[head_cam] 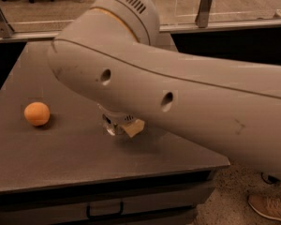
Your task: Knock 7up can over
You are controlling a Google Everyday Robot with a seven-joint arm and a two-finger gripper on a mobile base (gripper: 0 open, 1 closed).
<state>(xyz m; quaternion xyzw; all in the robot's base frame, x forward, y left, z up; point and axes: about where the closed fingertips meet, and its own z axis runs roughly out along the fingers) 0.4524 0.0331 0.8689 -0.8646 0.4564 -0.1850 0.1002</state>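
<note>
My large white arm (178, 93) fills about a third of the camera view and hides part of the grey table (61, 158). Under it, near the table's middle, a small silvery part of the 7up can (111, 125) shows, low on the table top. I cannot tell whether it stands or lies. My gripper (127, 126) is right at the can. Only a cream-coloured tip of it shows to the can's right, touching or nearly touching it. The rest of the gripper is hidden by the arm.
An orange ball (37, 114) lies on the table's left side, apart from the can. The table's front edge has a drawer handle (104, 211) below it. A shoe (271, 206) is on the floor at the lower right. A glass rail (206, 6) runs behind.
</note>
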